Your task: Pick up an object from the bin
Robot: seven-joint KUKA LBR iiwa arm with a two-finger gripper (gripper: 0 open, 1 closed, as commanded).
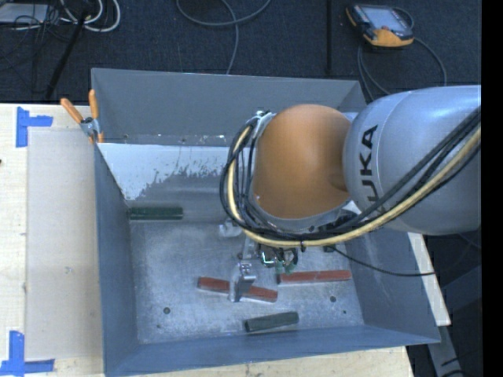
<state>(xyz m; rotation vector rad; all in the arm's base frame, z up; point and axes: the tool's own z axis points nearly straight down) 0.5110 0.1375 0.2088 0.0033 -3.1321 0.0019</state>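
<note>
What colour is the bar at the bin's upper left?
The bar is dark green; camera view.

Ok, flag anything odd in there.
Nothing stands out: middle red bar, right red bar, far green bar and near green bar lie flat in the bin; the hand is over the middle red bar.

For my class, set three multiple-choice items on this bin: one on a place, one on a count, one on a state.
1. The gripper is above: A the middle reddish bar; B a blue ball; C the floor outside.
2. Reddish bars in the bin: A one; B two; C four.
3. The front dark bar: A stands upright; B leans on a wall; C lies flat.
Key: A, it hangs over that bar; B, the middle one and the right reddish bar; C, it rests flat on the floor.
</note>
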